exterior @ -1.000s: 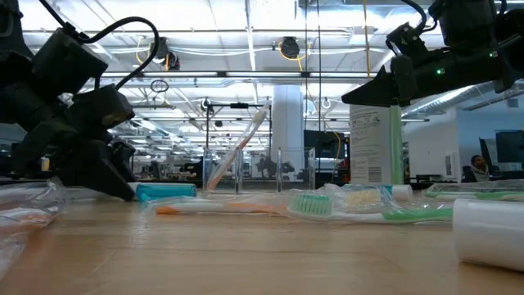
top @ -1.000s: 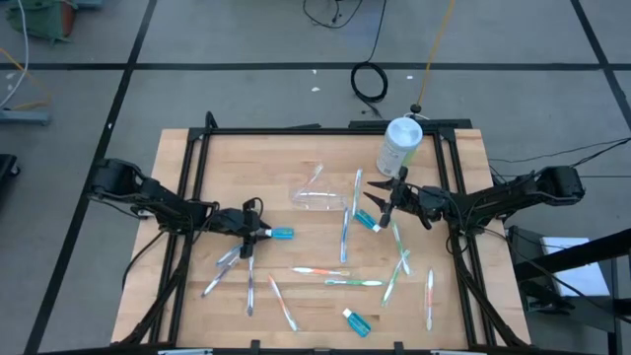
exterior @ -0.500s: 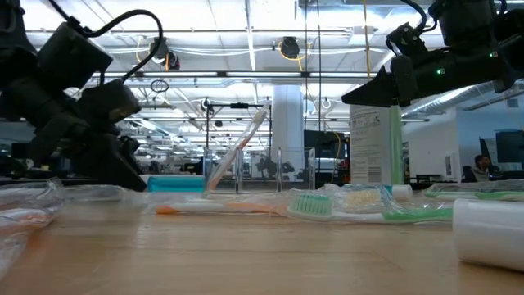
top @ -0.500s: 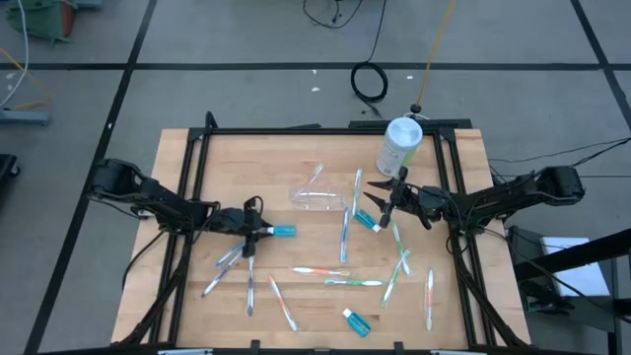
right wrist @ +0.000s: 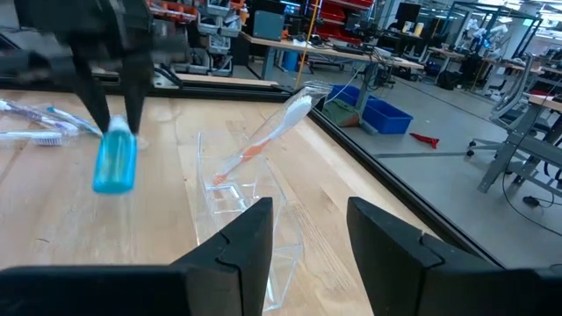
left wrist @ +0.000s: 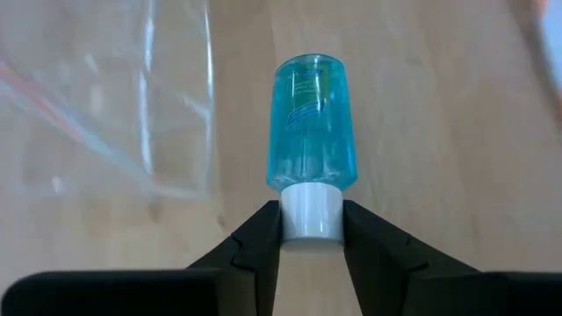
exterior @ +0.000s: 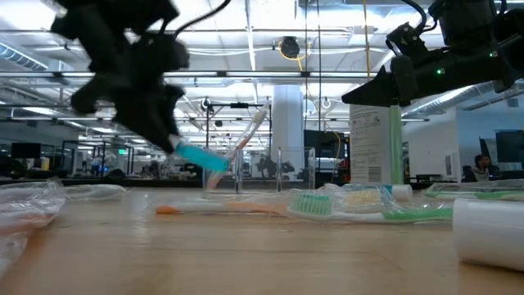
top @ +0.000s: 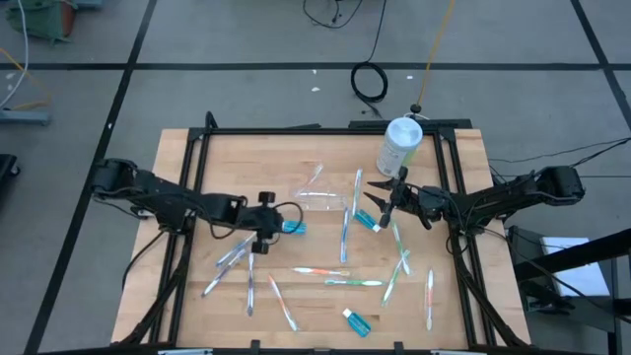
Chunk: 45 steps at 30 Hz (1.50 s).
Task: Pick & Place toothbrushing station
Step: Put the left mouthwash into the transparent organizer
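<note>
My left gripper [top: 272,225] is shut on a small blue bottle [left wrist: 310,123] with a white cap and holds it above the wood left of centre. The toothbrushing station [top: 317,198] is a see-through slotted holder standing on the table just beyond the bottle. One toothbrush [right wrist: 268,132] leans in one of its slots. My right gripper [right wrist: 307,235] hangs level above the table at the holder's right. It is open, with nothing between its fingers. My left gripper pinches the bottle's white cap [left wrist: 310,216] between its two fingertips. The fingers come from the table's left, slanting down, in line with the bottle. The blue body [exterior: 201,157] sticks out past them, tilted downward and lifted clear of the table.
A tall white-and-green canister [top: 399,146] stands at the far right. Several toothbrushes [top: 345,281] lie scattered over the near half of the table, some in clear wrappers [top: 232,258]. A second blue bottle [top: 357,321] lies near the front edge.
My left gripper has risen and moved toward the table's right, toward the holder, tipping its fingers further down. The blue bottle, which lay on the wood, is now lifted clear and slants downward.
</note>
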### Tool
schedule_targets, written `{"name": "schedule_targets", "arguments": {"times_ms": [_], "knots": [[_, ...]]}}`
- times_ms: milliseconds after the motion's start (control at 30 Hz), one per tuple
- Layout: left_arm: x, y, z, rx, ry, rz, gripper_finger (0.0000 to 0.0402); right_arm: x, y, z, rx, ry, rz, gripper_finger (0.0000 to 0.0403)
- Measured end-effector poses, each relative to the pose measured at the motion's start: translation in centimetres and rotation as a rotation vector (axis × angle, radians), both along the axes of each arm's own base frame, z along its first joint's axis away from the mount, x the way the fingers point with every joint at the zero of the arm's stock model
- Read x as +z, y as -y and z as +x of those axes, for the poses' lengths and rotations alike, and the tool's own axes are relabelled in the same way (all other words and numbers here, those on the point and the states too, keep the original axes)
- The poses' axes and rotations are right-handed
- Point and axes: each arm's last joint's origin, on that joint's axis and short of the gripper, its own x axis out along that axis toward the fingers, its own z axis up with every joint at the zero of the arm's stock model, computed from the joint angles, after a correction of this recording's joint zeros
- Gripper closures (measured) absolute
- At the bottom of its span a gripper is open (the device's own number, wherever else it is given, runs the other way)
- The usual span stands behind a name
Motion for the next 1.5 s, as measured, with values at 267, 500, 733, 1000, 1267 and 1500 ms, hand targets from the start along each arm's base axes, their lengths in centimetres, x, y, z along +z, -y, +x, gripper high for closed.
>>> {"name": "schedule_targets", "arguments": {"times_ms": [267, 500, 733, 1000, 1267, 1500], "knots": [[6.9, 0.2, 2.3, -0.127, -0.021, 0.130, 0.0287, 0.0, 0.0, 0.0, 0.000, 0.000, 0.000, 0.0264], [8.6, -0.2, 3.9, -0.130, -0.030, 0.338, 0.0296, 0.0, 0.0, 0.0, 0.000, -0.001, -0.003, 0.0264], [5.9, -0.9, 6.8, -0.374, -0.233, 0.675, 0.0310, 0.0, 0.0, 0.0, 0.000, 0.002, -0.003, 0.0264], [3.0, -1.3, 8.7, -0.563, -0.548, 1.097, 0.0292, 0.0, 0.0, 0.0, 0.002, -0.009, -0.019, 0.0264], [3.2, -1.1, 9.3, -0.728, -0.597, 1.228, 0.0301, 0.0, 0.0, 0.0, 0.002, -0.011, -0.024, 0.0264], [3.2, -2.2, 9.8, -0.912, -0.563, 1.215, 0.0285, 0.0, 0.0, 0.0, 0.002, -0.011, -0.024, 0.0264]]}}
